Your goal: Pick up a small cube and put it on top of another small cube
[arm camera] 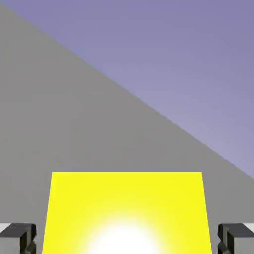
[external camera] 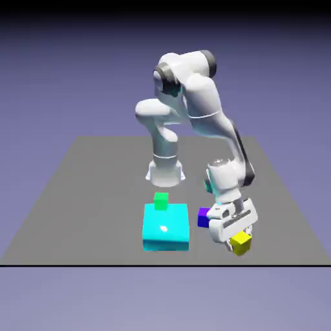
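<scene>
At the exterior view's lower right, the gripper (external camera: 240, 240) has its fingers (arm camera: 20, 237) clamped on the yellow cube (external camera: 242, 242), right of the cyan block (external camera: 166, 227).

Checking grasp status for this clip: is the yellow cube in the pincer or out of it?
In. The hand view shows the yellow cube filling the gap between both pincer fingertips.

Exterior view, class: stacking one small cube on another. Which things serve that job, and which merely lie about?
Job:
- yellow cube, between the hand's fingers
- green cube, a possible base

Lying about:
- cyan block
- blue cube
</scene>
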